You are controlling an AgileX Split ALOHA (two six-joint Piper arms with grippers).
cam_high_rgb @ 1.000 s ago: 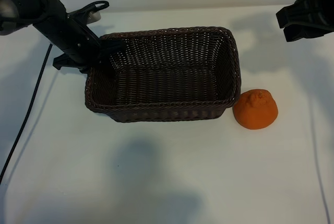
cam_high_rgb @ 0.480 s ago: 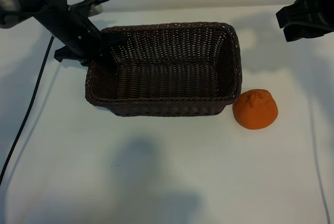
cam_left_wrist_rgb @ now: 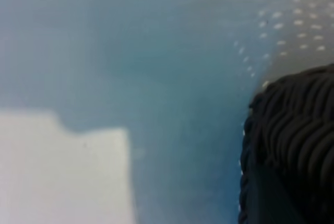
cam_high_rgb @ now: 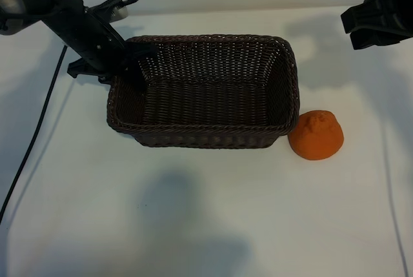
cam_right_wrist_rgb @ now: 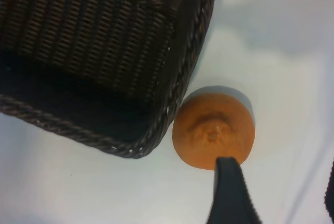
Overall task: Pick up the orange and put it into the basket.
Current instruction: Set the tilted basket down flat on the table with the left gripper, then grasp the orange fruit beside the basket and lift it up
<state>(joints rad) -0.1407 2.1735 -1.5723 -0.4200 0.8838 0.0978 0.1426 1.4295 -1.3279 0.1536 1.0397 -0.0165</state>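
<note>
The dark brown wicker basket [cam_high_rgb: 206,136] stands in the middle of the white table. The orange [cam_high_rgb: 315,135] lies on the table just off the basket's right end, nearly touching the rim. My left gripper [cam_high_rgb: 132,57] is at the basket's far left corner, right against the rim; the left wrist view shows mostly blurred tabletop, with basket weave [cam_left_wrist_rgb: 297,114] only at the lower right. My right gripper [cam_high_rgb: 381,15] hangs high at the far right, open and holding nothing. In the right wrist view the orange [cam_right_wrist_rgb: 214,130] lies beside the basket's corner [cam_right_wrist_rgb: 156,130], ahead of my open right gripper [cam_right_wrist_rgb: 279,198].
A black cable [cam_high_rgb: 32,141] runs down the table's left side. Bare white tabletop stretches in front of the basket and around the orange. A thin shadow [cam_high_rgb: 390,180] lies near the right edge.
The basket's left end swung toward the far side with my left arm, so the basket now sits squarer. The orange and the right arm have not moved.
</note>
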